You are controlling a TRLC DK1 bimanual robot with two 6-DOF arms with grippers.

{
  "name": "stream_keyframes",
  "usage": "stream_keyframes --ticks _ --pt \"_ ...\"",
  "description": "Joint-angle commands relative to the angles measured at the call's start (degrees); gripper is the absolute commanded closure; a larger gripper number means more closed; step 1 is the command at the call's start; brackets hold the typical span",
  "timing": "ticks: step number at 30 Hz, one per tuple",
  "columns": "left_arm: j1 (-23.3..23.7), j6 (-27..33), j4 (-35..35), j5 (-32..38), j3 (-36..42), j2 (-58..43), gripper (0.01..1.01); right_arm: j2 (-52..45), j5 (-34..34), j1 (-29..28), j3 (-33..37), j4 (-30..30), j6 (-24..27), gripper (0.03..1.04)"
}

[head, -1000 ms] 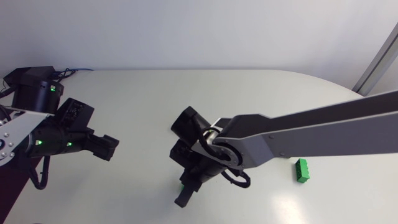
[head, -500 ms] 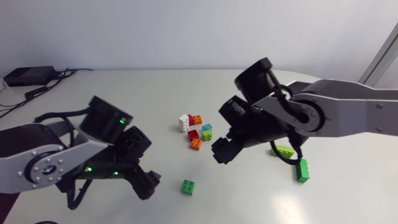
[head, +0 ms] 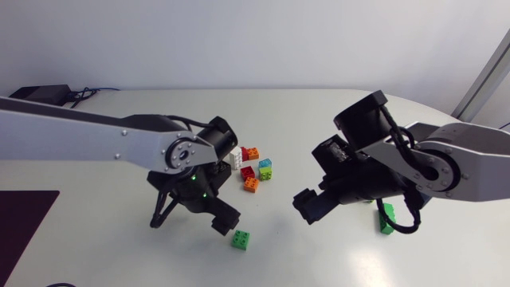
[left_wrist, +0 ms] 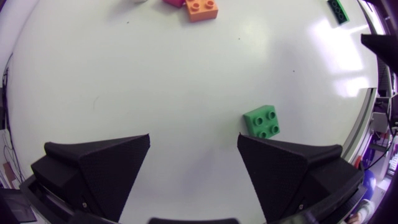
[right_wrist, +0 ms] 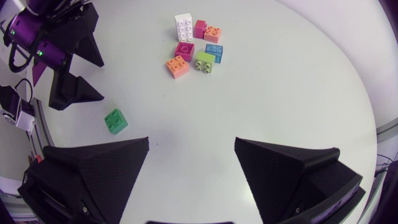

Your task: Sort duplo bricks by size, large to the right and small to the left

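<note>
Noted: left gripper (left_wrist: pixel 194 140) had swung in from the table's left edge, jaws wide open & empty, just short of the small green brick (head: pixel 241 239); right gripper (right_wrist: pixel 191 144), also wide open & empty, had backed off rightward, so pickup for left side looked imminent.

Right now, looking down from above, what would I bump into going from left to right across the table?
Left hand → small green brick → light blue brick → right hand → long green brick.
</note>
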State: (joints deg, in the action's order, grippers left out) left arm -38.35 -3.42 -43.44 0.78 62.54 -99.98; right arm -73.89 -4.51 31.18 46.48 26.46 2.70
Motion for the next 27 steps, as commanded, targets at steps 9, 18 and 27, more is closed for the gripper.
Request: stream_keyframes --ticks 9,18,27 --pt "-8.32 -0.45 -1.38 -10.0 3.64 0.84 0.049 1.47 0.29 1.34 -2.27 0.17 -3.14 0.06" --pt "-10.87 2.72 3.45 -9.39 -0.32 -3.99 0.056 3.4 0.38 0.37 -4.91 -0.18 -2.61 0.06" --pt "-10.08 3.24 2.13 -6.84 0.03 -3.99 0.107 4.54 0.29 -0.07 -5.08 -0.27 -2.52 0.06"
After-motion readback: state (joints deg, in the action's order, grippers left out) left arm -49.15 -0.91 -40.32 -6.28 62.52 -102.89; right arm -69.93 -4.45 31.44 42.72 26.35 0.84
